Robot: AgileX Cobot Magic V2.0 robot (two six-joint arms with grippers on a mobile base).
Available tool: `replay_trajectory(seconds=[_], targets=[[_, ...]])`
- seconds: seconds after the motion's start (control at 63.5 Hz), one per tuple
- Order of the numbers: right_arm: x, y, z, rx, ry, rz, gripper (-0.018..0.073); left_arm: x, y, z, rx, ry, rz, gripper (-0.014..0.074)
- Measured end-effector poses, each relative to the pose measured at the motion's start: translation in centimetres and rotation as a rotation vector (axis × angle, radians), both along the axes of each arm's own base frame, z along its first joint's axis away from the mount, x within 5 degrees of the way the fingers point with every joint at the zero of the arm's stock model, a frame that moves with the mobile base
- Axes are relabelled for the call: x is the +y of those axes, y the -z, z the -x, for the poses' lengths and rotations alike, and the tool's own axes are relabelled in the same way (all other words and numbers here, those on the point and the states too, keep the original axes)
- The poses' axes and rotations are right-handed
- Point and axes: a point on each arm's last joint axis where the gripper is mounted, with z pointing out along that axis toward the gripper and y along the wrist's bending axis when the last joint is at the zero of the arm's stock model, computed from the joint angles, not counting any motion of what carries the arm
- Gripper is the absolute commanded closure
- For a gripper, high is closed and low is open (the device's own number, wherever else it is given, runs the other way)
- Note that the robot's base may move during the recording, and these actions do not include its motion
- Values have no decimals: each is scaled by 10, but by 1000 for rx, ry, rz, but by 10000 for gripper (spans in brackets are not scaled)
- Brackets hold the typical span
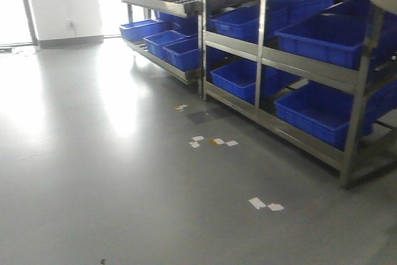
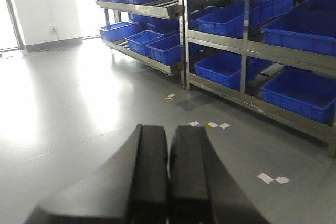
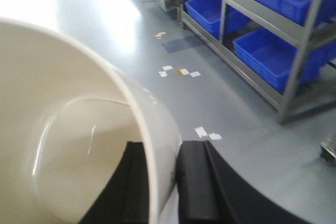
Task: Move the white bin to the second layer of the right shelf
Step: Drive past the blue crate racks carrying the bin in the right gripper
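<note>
Grasp done, placing on layer 2 pending: bin [image 3: 68, 129] pinched at rim by right gripper [image 3: 167, 163] (left gripper [image 2: 169, 171] clenched, empty), aloft and well apart from shelf [image 1: 310, 66].

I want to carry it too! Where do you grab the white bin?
Pinch the bin by its rim, coming over the open mouth: one finger inside, one outside. Its walls look smooth, with no handles in view, so the thin lip is the best pinch. The right gripper holds it just so.
</note>
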Motion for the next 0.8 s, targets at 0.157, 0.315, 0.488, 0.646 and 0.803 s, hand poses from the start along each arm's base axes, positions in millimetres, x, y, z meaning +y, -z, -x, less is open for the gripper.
replay_trajectory(seconds=[0.157,0.315,0.488,0.646,0.803], targets=[[0,0,0,0,0,0,503,0,0,0,0,0,0,512],[0,0,0,0,0,0,503,0,0,0,0,0,0,512],[0,0,0,0,0,0,503,0,0,0,0,0,0,512],[0,0,0,0,0,0,503,0,0,0,0,0,0,512],[0,0,0,1,0,0,503,0,0,0,0,0,0,512]])
